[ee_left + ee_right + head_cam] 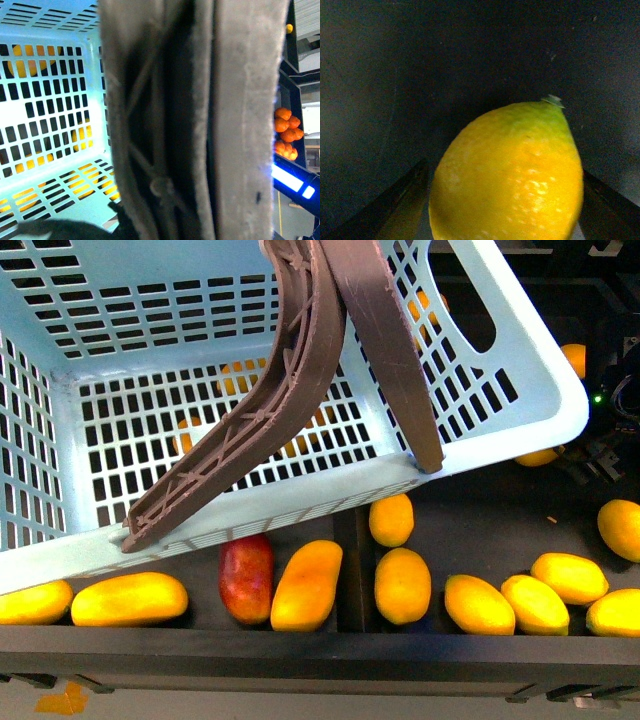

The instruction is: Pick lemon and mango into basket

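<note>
The right gripper [503,169] is straddling the lemon [515,200], a finger lying close on each side, though whether the jaws are squeezing cannot be told. The smooth fruit is risking slipping free or striking the brown handles [300,390] crossing the tilted basket [520,430]; the left gripper is lying out of sight. The front view is showing one basket, two handles, one red-blushed mango [246,578] just beside the orange mango [306,585], and some twelve yellow-to-orange fruits in the open.
</note>
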Robot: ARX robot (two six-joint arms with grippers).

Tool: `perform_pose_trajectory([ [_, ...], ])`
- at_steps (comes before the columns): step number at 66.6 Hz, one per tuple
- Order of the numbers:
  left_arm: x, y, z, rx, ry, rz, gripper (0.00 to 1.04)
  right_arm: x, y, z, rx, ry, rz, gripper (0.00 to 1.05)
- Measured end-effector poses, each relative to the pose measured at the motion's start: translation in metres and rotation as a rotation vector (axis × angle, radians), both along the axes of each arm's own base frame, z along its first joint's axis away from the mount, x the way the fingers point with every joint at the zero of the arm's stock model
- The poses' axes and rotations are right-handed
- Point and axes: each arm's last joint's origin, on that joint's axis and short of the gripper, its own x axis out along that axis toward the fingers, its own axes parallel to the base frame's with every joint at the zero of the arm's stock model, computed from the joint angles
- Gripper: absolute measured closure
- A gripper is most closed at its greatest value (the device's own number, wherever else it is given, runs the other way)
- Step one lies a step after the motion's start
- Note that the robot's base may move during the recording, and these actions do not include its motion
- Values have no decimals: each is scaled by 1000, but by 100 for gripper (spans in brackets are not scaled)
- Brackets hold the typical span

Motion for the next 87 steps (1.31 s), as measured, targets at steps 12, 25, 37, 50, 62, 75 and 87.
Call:
perform_pose_trajectory([
  [12,0,0,0,0,0,1,91,-14,-1,3,-3,-23,17,41],
  [25,0,0,0,0,0,0,91,-51,-6,38,-40,-112,104,42],
  [37,0,0,0,0,0,0,91,-99,-12,104,-44,-290,241,42],
  [50,0,0,0,0,0,0,91,-171,-8,177,-71,-438,356,42],
  [62,0,0,0,0,0,0,91,-209,20,240,-115,-580,459,42],
  [75,0,0,0,0,0,0,91,-211,81,290,-156,-739,576,42],
  [87,0,0,0,1,0,0,91,-196,130,280,-146,-717,652,42],
])
